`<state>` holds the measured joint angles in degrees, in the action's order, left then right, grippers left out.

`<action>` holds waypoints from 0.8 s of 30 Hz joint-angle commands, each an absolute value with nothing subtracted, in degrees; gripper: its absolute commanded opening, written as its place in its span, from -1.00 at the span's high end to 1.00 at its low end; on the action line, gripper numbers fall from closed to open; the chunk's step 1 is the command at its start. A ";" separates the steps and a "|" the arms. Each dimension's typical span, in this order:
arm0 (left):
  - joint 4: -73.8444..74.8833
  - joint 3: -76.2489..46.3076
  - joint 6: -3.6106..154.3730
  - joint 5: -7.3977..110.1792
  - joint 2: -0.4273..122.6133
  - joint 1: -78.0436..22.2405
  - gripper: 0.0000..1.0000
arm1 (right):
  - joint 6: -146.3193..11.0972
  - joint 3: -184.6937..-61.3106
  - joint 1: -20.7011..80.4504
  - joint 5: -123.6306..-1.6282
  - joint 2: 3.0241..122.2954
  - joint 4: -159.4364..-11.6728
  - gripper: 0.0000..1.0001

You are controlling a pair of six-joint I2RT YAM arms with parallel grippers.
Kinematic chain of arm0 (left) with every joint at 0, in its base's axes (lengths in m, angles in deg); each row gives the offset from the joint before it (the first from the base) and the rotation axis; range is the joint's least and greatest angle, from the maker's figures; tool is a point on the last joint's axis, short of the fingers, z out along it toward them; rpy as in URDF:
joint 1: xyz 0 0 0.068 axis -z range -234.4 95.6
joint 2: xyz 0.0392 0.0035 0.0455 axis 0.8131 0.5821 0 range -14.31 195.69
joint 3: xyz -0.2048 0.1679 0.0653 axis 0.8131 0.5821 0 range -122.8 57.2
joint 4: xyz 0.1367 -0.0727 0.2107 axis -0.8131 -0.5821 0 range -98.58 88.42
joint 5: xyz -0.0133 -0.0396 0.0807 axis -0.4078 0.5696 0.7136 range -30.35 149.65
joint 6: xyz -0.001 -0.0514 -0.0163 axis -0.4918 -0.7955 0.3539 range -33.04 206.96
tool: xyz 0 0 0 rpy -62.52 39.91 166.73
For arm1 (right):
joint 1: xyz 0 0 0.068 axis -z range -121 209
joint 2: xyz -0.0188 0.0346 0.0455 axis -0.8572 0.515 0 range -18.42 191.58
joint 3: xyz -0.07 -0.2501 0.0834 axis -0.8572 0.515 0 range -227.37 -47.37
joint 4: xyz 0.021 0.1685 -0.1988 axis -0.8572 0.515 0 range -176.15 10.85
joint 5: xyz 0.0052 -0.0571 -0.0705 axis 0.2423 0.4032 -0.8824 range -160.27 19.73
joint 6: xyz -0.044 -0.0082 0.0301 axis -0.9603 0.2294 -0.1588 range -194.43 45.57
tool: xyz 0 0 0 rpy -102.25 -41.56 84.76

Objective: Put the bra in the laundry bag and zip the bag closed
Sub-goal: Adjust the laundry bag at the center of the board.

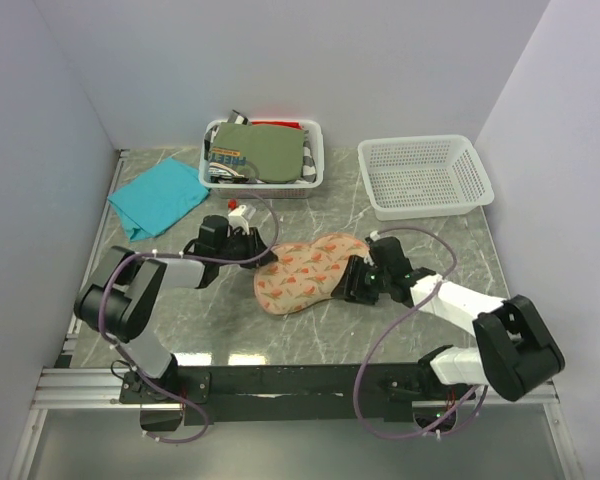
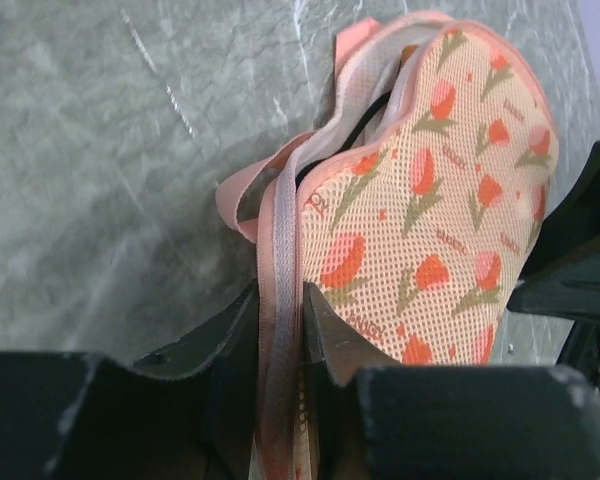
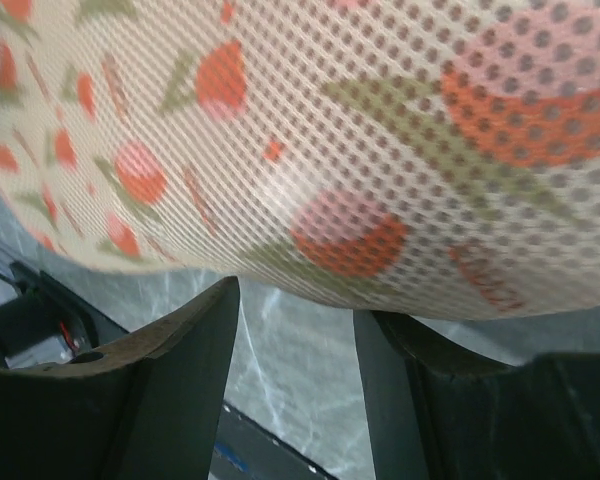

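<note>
Left pincer (image 2: pixel 280 305) pinches the pink edge band of the laundry bag (image 2: pixel 430 220), jaws nearly together on it. The risk now is that the band is thin and slack, so a pull may slip it free, or drag the whole bag across the desk (image 2: pixel 100 150) instead of closing the seam. The bag sits mid-desk between the arms: beige mesh, red tulip print, rim gaping at this lobe, a dark sliver inside. I cannot make out the bra. Right pincer (image 3: pixel 295 300) stands half open at the far lobe, gripping nothing.
</note>
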<state>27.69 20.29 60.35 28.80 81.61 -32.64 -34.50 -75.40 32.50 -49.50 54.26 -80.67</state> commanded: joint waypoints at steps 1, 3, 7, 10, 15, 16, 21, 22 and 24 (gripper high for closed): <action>30.06 24.05 56.20 35.38 76.31 -30.24 0.46 | -35.23 -80.76 32.37 -52.08 58.12 -85.79 -0.14; 29.10 25.20 54.80 37.58 74.99 -28.57 0.47 | -35.40 -82.60 32.46 -51.99 60.50 -86.06 -0.14; 28.04 29.41 51.46 44.33 70.78 -25.93 0.44 | -36.28 -85.94 32.98 -52.69 64.10 -86.06 -0.14; 27.25 32.49 48.56 47.16 67.53 -24.08 0.39 | -37.68 -88.85 33.34 -54.97 66.48 -85.27 -0.14; 23.48 35.57 43.90 54.28 62.60 -21.18 0.33 | -40.58 -93.33 34.92 -57.26 68.15 -81.59 -0.16; 21.99 36.19 42.68 55.33 61.03 -20.22 0.30 | -41.02 -94.12 35.18 -57.61 68.50 -81.14 -0.16; 19.60 37.86 39.86 59.48 56.71 -17.49 -0.04 | -44.10 -99.04 37.03 -57.70 70.26 -77.45 -0.18; 19.16 37.78 39.76 59.48 55.48 -17.05 -0.22 | -44.19 -99.13 37.20 -58.40 69.74 -77.10 -0.18; 17.59 37.25 39.94 62.98 54.34 -16.96 -0.46 | -44.10 -97.91 37.47 -58.58 68.33 -77.18 -0.19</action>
<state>19.72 37.43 42.19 56.65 57.45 -17.76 -41.91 -96.95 36.72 -56.58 69.94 -79.21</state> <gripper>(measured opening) 0.642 0.591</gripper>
